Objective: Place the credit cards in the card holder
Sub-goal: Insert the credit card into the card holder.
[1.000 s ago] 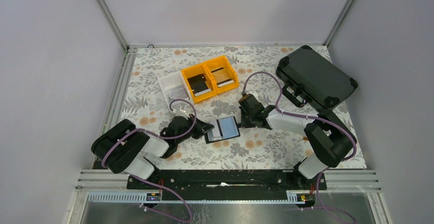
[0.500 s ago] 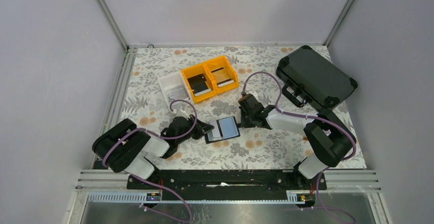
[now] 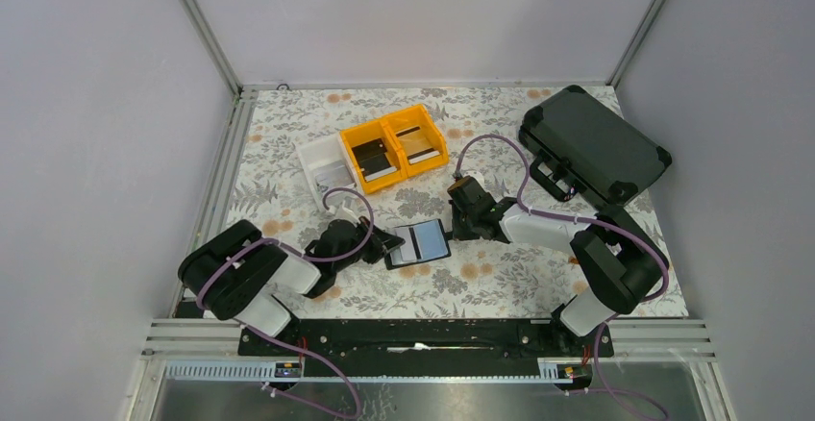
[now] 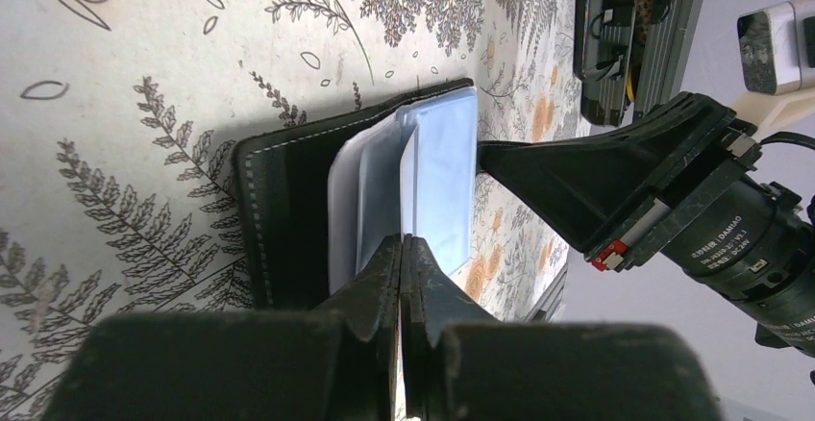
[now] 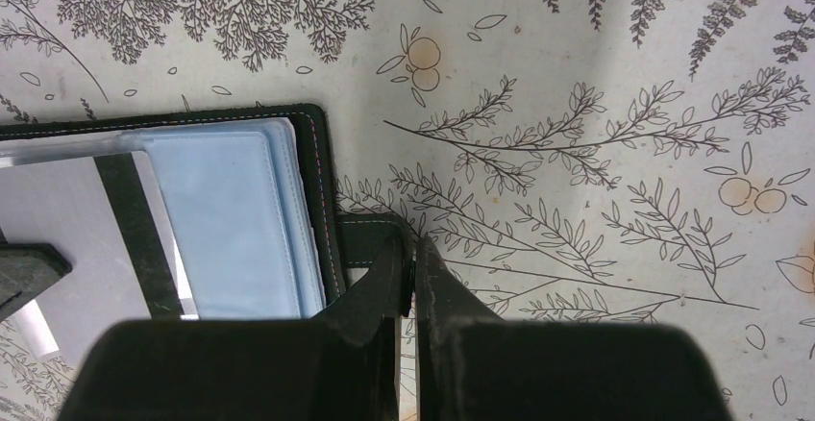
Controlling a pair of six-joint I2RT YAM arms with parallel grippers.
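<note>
The card holder (image 3: 419, 243) lies open on the floral table (image 3: 500, 286) between both arms. The left gripper (image 4: 400, 248) pinches a credit card (image 5: 72, 238) lying over the holder's left half. The right gripper (image 5: 413, 253) is clamped on the holder's tab (image 5: 370, 240).

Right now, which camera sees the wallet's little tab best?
Right wrist: the tab is close up, pinched in the right gripper. Left wrist shows the card holder, tab hidden; from top it's too small.
</note>
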